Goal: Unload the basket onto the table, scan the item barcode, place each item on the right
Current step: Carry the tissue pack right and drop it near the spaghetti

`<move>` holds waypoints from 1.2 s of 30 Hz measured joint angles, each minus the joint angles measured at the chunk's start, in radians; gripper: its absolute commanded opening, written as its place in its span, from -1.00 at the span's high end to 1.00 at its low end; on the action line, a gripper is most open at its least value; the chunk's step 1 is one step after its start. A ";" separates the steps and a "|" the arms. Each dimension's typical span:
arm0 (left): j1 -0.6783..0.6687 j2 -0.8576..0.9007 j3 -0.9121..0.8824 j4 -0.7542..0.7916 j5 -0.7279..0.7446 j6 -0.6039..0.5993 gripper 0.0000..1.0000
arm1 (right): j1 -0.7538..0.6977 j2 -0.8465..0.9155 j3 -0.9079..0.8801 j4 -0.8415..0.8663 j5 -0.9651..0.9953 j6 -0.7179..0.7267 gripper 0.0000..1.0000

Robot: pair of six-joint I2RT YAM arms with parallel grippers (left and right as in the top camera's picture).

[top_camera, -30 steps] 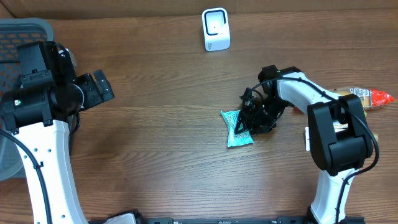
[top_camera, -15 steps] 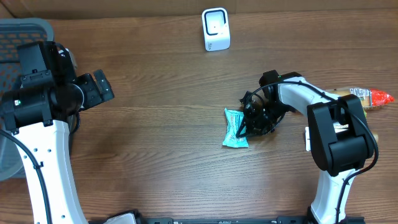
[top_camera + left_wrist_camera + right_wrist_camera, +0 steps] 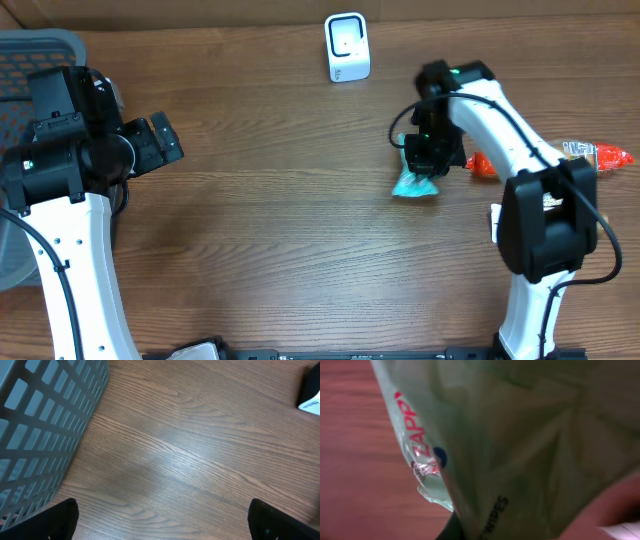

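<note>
The item is a teal wipes packet (image 3: 411, 184). It hangs above the table right of centre, with my right gripper (image 3: 425, 158) shut on its top. In the right wrist view the packet (image 3: 520, 435) fills almost the whole frame, showing red lettering and the word "WIPES". No barcode shows in any view. The white scanner (image 3: 347, 47) stands at the back centre of the table, apart from the packet. My left gripper (image 3: 165, 140) is at the far left, open over bare wood (image 3: 162, 520) with nothing between its fingers (image 3: 60, 521).
A grey slatted basket (image 3: 40, 50) stands at the back left, close beside my left gripper (image 3: 40, 425). A red snack packet (image 3: 481, 165) lies just right of the right gripper. Another wrapped snack (image 3: 592, 155) lies at the right edge.
My right gripper closed on the teal packet, lifted it off the table and carried it up and to the right, closer to the scanner. A red packet under the arm came into view. The left arm stayed still.
</note>
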 measured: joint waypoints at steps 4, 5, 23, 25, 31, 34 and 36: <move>0.000 0.000 0.000 0.000 0.000 0.000 -0.99 | 0.155 -0.013 0.024 -0.088 0.393 0.192 0.93; 0.000 0.000 0.000 0.000 0.000 0.000 -0.99 | 0.196 -0.011 0.023 -0.100 0.470 0.224 0.92; 0.000 0.000 0.000 0.000 0.000 0.000 -0.99 | 0.329 0.211 0.016 -0.063 0.859 0.319 0.13; 0.000 0.000 0.000 0.000 0.000 0.000 -0.99 | 0.341 0.211 0.016 -0.047 0.827 0.316 0.10; 0.000 0.000 0.000 0.000 0.000 0.000 -0.99 | 0.371 0.211 0.016 -0.026 0.730 0.267 0.00; 0.000 0.000 0.000 0.000 0.000 0.000 -0.99 | 0.377 0.211 0.016 -0.027 0.702 0.249 -0.16; 0.000 0.000 0.000 0.000 0.000 0.000 -0.99 | 0.376 0.211 0.016 -0.026 0.691 0.241 -0.18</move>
